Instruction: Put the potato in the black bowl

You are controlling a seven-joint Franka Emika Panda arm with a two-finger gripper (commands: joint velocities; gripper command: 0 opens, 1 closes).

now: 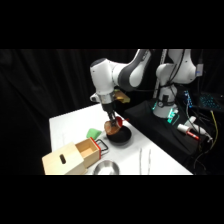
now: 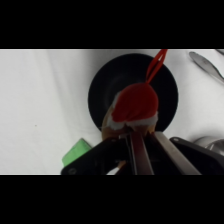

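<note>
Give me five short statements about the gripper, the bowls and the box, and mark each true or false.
1. The gripper hangs over the black bowl. True.
2. The black bowl stands inside the wooden box. False: it stands on the white table, apart from the box.
3. A green block lies on the table near the box. True.
4. The silver bowl sits at the table's far edge. False: it is at the near edge, beside the box.
5. The gripper holds metal tongs. False: the tongs lie on the table.
</note>
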